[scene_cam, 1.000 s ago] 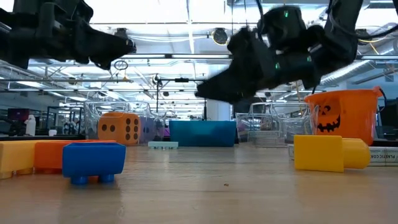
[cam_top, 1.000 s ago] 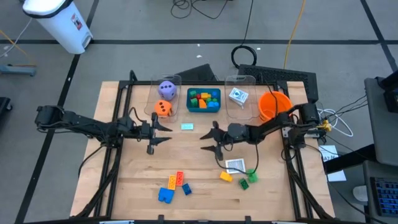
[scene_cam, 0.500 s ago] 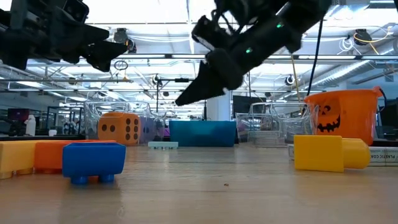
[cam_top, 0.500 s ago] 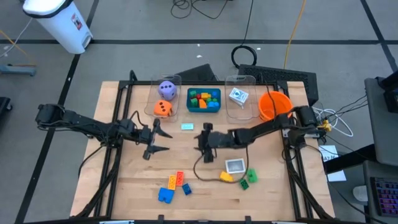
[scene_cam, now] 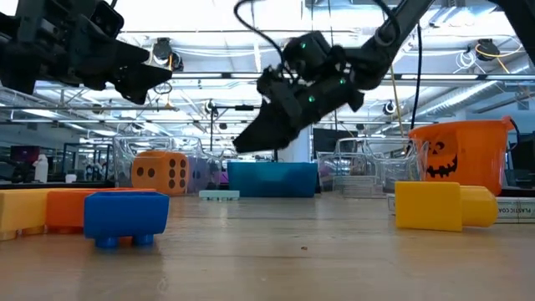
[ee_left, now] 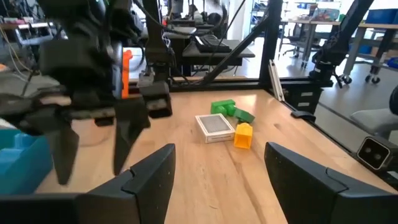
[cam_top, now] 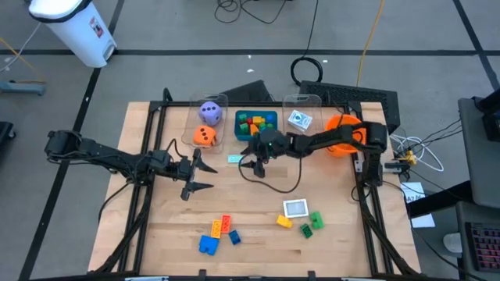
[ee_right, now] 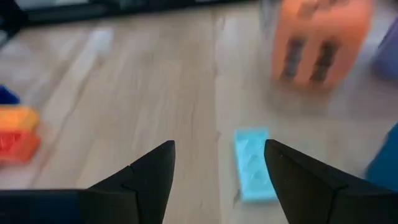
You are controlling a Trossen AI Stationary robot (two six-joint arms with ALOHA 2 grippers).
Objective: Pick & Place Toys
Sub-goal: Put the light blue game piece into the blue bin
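Observation:
Loose toys lie near the table's front: a white card (cam_top: 295, 208), a yellow brick (cam_top: 283, 222), green bricks (cam_top: 311, 222), orange and red bricks (cam_top: 221, 226) and a blue brick (cam_top: 208, 244). A flat light-blue piece (cam_top: 235, 158) lies in front of the teal tray (cam_top: 238, 133). My right gripper (cam_top: 246, 156) hovers open just above and beside that piece (ee_right: 254, 163), touching nothing. My left gripper (cam_top: 209, 176) stands open over the table's left middle, held level, with nothing between its fingers.
Along the far edge stand a clear bin with a purple die (cam_top: 208, 112) and an orange die (cam_top: 205, 136), the teal tray holding bricks, a clear bin with a card (cam_top: 299, 120), and an orange bowl (cam_top: 344, 131). Bare wood lies in the table's middle.
My right gripper has swung from the table's middle toward the far edge, and now hangs by the light-blue piece in front of the teal tray. My left gripper has stayed in place and opened wider.

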